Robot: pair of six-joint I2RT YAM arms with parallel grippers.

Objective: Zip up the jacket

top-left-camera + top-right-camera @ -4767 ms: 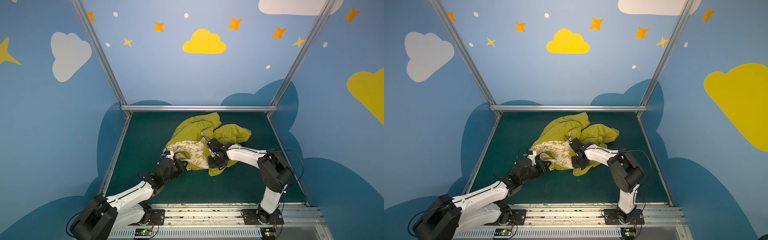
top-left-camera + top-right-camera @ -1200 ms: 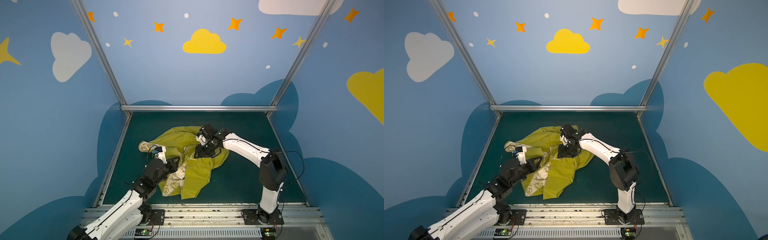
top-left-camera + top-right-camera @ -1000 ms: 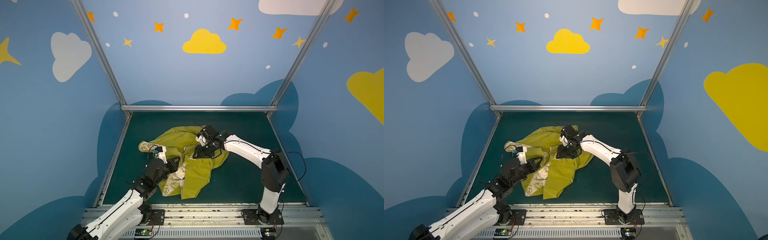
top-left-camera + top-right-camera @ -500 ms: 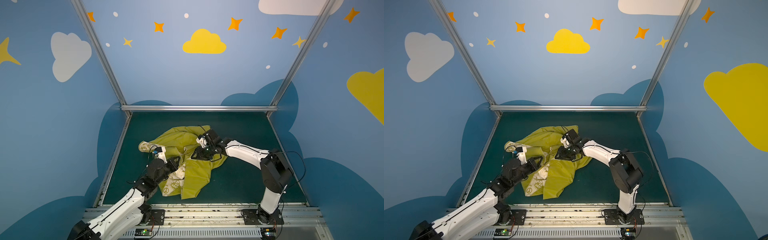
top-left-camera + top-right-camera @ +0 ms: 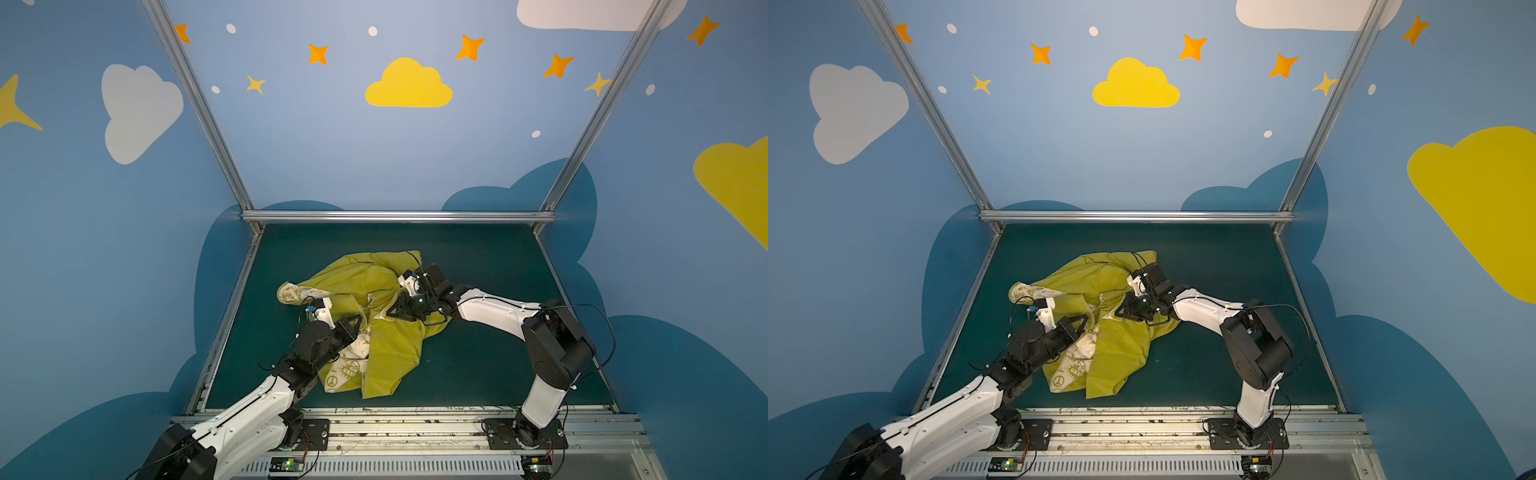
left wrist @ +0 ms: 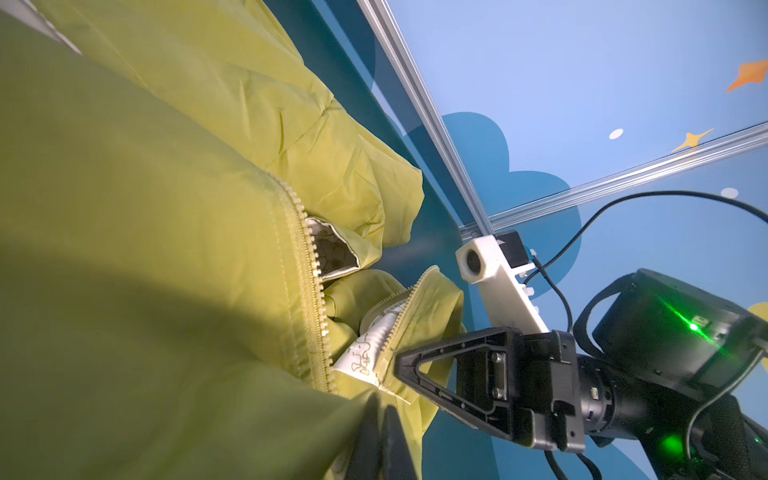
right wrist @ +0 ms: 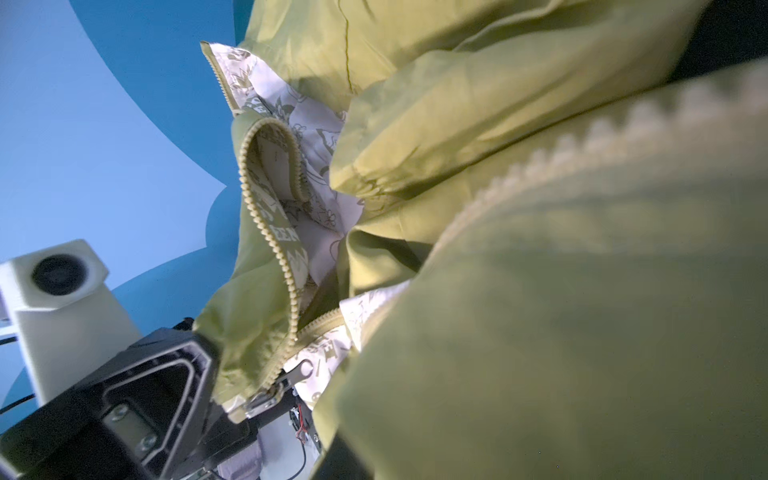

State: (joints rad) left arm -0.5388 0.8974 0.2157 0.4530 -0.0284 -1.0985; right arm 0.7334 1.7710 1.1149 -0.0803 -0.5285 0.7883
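Jacket, one only, lies crumpled and mostly open on the tabletop, under and between the two hands. The left hand is pressed together on the fabric edge just beside the slider. The right hand is closing on the facing zipper edge, close beyond the left. Two tooth rows gape apart and twist above one slider. Thin fabric could slip from either pinch under a pull. Loose lining could also jam the slider if the rows feed in crooked.

Mustard-yellow jacket lies crumpled, centred; zipper undone, teeth apart; printed cream lining showing.
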